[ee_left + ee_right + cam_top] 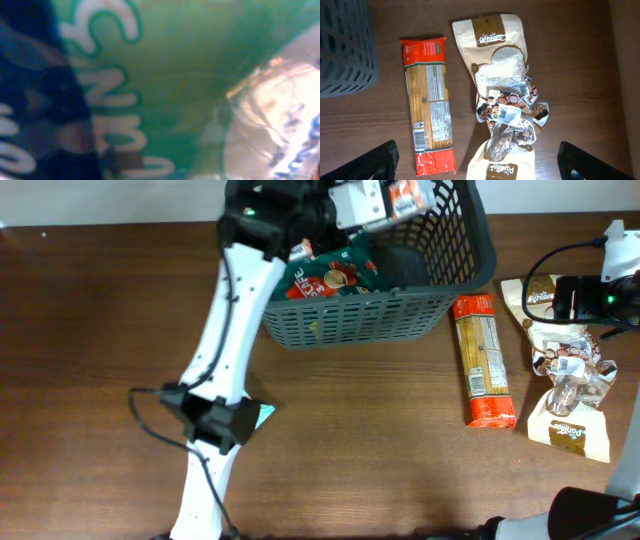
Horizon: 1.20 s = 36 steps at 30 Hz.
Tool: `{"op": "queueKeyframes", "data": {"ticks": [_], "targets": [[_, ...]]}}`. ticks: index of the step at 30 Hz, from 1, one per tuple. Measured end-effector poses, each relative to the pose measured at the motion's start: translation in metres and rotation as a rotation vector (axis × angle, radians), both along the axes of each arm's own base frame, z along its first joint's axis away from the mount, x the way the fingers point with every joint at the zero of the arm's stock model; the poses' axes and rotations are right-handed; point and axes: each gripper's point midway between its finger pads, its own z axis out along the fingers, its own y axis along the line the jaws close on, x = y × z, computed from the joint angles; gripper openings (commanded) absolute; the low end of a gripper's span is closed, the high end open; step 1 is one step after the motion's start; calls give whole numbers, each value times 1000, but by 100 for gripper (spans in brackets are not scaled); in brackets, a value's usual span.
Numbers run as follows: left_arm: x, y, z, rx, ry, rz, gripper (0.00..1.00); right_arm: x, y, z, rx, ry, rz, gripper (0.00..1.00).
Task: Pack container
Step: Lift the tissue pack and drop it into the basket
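Observation:
The dark grey slotted container (pixel 400 315) stands at the back centre, and a green packet (pixel 335 275) lies inside it. My left gripper (pixel 398 198) reaches over its far part, with a red and white packet (pixel 408 194) at its tip. The left wrist view is filled by a blurred green packet (pixel 190 75) with white letters, and the jaws are hidden there. My right gripper (pixel 477 165) hangs open above a beige bag (pixel 497 167) and a crinkled clear snack packet (pixel 512 120), holding nothing.
A long pasta packet with red ends (pixel 483 360) lies right of the container. Two beige bags (pixel 572 425) (pixel 528 295) and the clear packet (pixel 568 365) lie at the right edge, under the right arm (pixel 600 290). The left arm (pixel 225 370) crosses the table's left half.

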Motion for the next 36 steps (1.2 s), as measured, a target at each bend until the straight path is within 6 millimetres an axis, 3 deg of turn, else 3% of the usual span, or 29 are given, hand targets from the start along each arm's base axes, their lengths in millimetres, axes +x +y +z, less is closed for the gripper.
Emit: {"op": "queueKeyframes", "data": {"ticks": [1, 6, 8, 9, 10, 17, 20, 24, 28, 32, 34, 36], "targets": [[3, -3, -12, 13, 17, -4, 4, 0, 0, 0, 0, 0, -1, 99], [11, -8, -54, 53, 76, -12, 38, 0, 0, 0, 0, 0, 0, 99], [12, -8, -60, 63, 79, -16, 63, 0, 0, 0, 0, 0, 0, 99], [13, -8, -60, 66, 77, -18, 87, 0, 0, 0, 0, 0, 0, 99], [13, -8, -59, 65, 75, -16, 99, 0, 0, 0, 0, 0, 0, 99], [15, -3, -55, 36, 108, 70, 99, 0, 0, 0, 0, 0, 0, 99], [7, 7, -47, 37, 143, 129, 99, 0, 0, 0, 0, 0, 0, 99], [-12, 34, -5, 44, 126, 256, 99, 0, 0, 0, 0, 0, 0, 99], [-41, 81, 64, -1, 55, 470, 99, 0, 0, 0, 0, 0, -1, 99], [-80, 147, 128, -127, 14, 728, 99, 0, 0, 0, 0, 0, -1, 99], [-101, 186, 145, -190, 29, 868, 99, 0, 0, 0, 0, 0, 0, 99], [-119, 224, 145, -236, 77, 1027, 99, 0, 0, 0, 0, 0, 0, 99]]}}
